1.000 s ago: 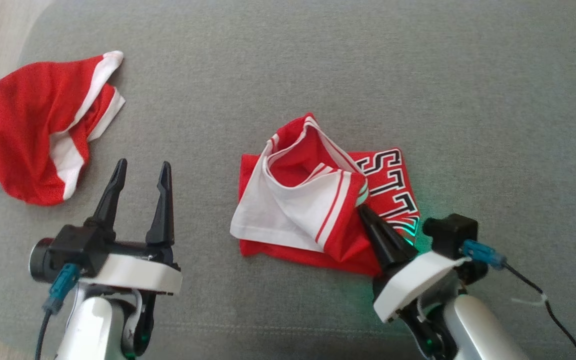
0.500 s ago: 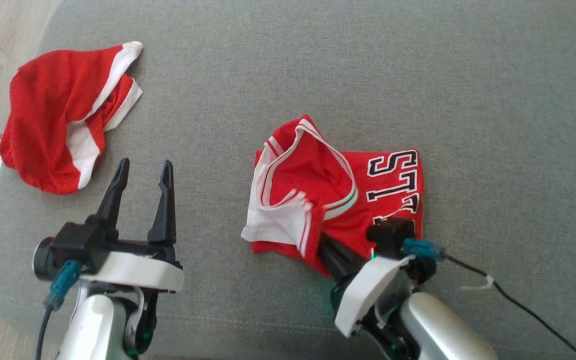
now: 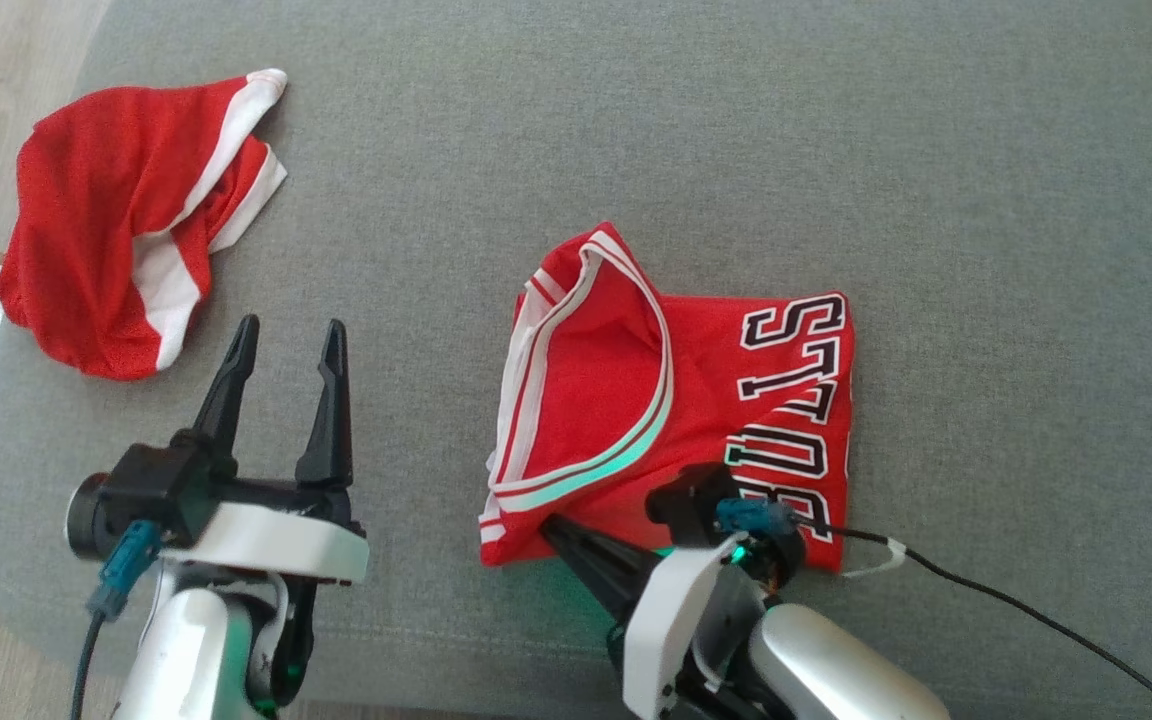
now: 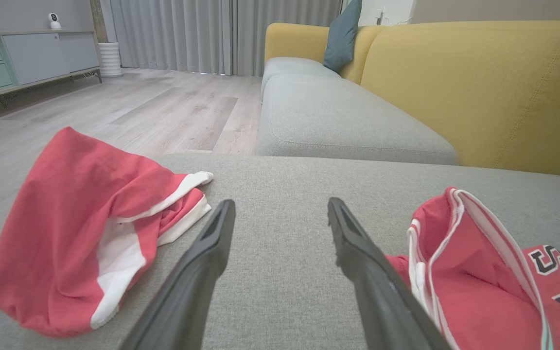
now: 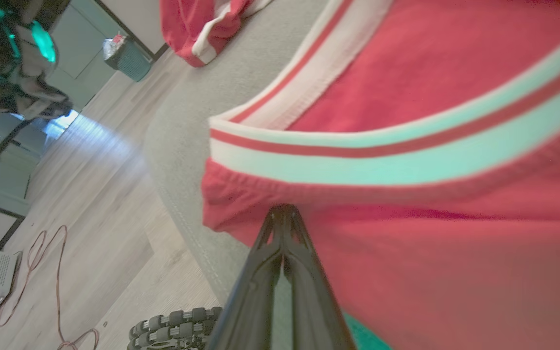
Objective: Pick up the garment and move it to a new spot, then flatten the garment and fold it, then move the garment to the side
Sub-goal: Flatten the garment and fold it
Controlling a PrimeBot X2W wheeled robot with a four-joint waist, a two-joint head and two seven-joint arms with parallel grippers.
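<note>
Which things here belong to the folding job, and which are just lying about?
Job: lettered jersey; right gripper, shut on its near edge; left gripper, open; grey cushion beneath.
Lying about: crumpled red-and-white garment; teal pillow.

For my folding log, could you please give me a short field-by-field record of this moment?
surface: grey cushion
jersey: red, black lettering facing up, partly spread mid-cushion
right gripper: shut on the jersey's near hem, by its left corner
left gripper: open, holding nothing, over bare cushion left of the jersey
other garment: red and white, crumpled at the cushion's far left
</note>
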